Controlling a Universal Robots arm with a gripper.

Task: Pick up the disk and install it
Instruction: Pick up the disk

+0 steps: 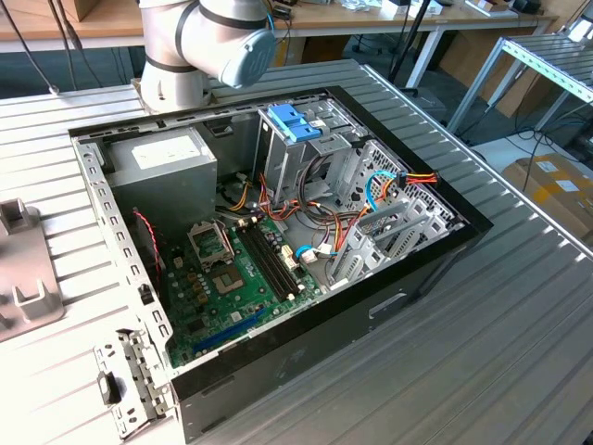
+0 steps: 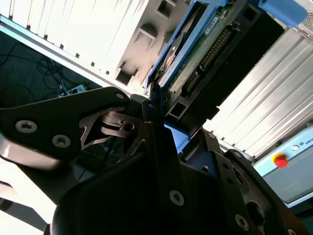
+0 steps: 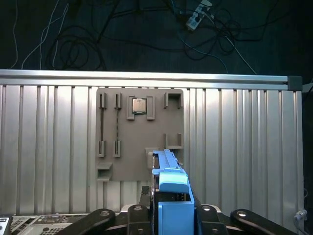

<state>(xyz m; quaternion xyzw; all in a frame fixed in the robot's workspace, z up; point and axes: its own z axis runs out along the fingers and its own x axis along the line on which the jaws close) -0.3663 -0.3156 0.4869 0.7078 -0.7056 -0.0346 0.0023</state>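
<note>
My gripper (image 3: 167, 215) is shut on the disk (image 3: 168, 188), a dark drive framed by bright blue rails, held on edge well above the ribbed table. In the second wrist view the disk (image 2: 205, 54) shows its green circuit board and connector row, with the blue tab (image 2: 286, 11) at its far end and my gripper (image 2: 159, 110) clamped on its near end by black fingers (image 2: 105, 115). In the exterior view the open computer case (image 1: 435, 264) lies on the table, with its drive cage (image 1: 320, 153) at the back.
Below the held disk lies a grey fixture plate (image 3: 139, 134) with slots and a small chip (image 3: 139, 105); the plate (image 1: 23, 269) sits at the exterior view's left. A paler blue bracket (image 1: 295, 120) tops the drive cage. A grey power-supply box (image 1: 162, 162), motherboard (image 1: 232, 287) and cables (image 1: 371, 199) occupy the case.
</note>
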